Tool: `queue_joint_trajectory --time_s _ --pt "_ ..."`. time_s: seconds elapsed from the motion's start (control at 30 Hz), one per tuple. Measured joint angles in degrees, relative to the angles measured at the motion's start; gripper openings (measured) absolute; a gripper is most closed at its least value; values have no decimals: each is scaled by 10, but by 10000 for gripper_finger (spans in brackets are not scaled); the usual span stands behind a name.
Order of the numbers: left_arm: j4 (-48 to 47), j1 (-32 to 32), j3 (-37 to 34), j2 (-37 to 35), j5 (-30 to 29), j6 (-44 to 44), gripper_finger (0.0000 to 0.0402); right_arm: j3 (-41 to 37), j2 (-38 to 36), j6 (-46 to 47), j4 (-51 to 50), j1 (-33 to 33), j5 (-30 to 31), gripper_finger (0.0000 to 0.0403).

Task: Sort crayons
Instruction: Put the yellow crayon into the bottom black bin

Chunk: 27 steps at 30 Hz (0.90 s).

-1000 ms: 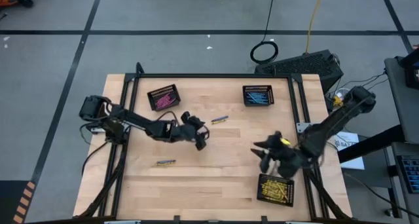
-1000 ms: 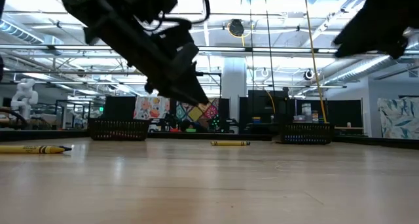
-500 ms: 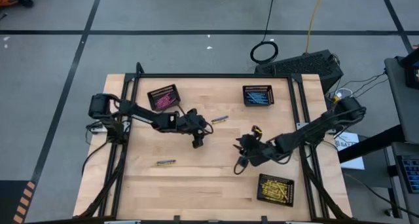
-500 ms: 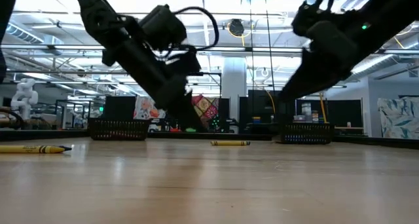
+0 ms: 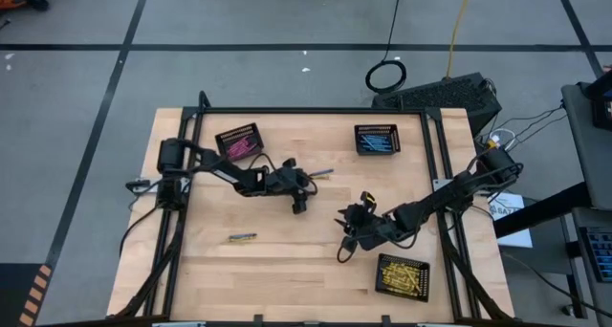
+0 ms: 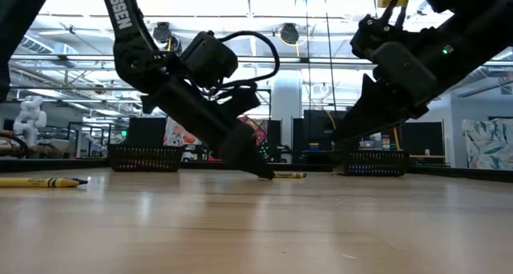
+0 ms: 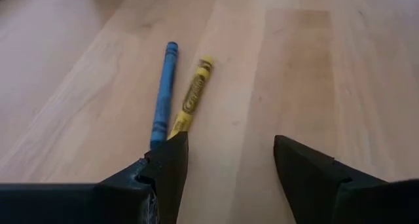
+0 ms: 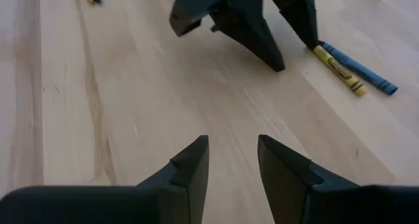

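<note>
Crayons (image 7: 180, 96) lie beside spread left fingers (image 7: 167, 168); right fingers (image 8: 191, 168) parted, empty.

Light wooden table (image 5: 287, 260) with three black mesh rectangular baskets (image 5: 237, 141) on it, one far left, one far right (image 5: 377, 139), one at the near right corner (image 5: 402, 276). Grey floor around it, plus a black cable coil (image 5: 386, 76) behind the table
</note>
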Motion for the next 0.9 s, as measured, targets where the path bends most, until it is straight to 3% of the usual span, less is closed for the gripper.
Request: queue_joint_trajectory --time_s 0.3,0.53,0.67,0.9 --pt "7 8 13 24 27 -12 223 0 0 2 1 0 1 116" --pt "9 -17 12 0 50 -5 223 0 0 4 1 0 1 116" --pt "5 9 25 -5 44 -5 223 0 0 4 1 0 1 116" --pt "-12 65 55 10 149 35 223 0 0 -2 9 0 1 116"
